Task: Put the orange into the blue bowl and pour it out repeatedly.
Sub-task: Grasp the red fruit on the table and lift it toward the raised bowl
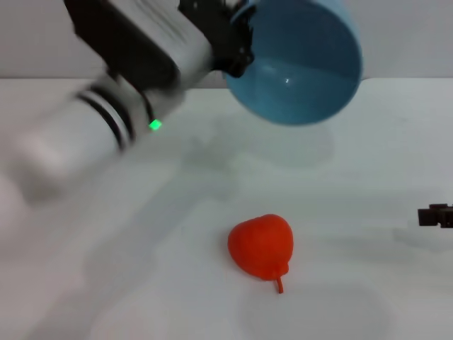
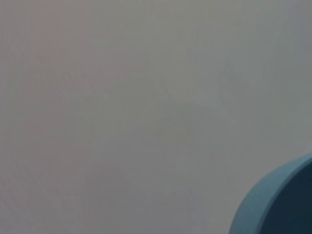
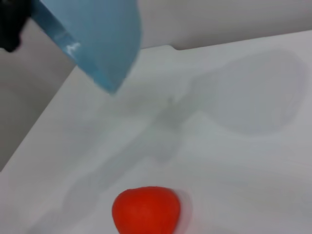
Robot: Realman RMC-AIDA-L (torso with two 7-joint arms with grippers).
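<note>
My left gripper (image 1: 237, 44) is shut on the rim of the blue bowl (image 1: 297, 64) and holds it high above the table's far side. The bowl is tipped so that its glossy, empty inside faces the head camera. A part of the bowl's edge (image 2: 278, 204) shows in the left wrist view. The orange (image 1: 260, 244) lies on the white table (image 1: 141, 283) nearer to me, below the bowl and apart from it, stem toward the front. In the right wrist view the bowl (image 3: 97, 39) hangs above and beyond the orange (image 3: 145, 210). My right gripper (image 1: 435, 215) hovers above the table's right edge.
The bowl and the left arm cast soft shadows on the table (image 3: 253, 97). A grey wall stands behind the table's far edge.
</note>
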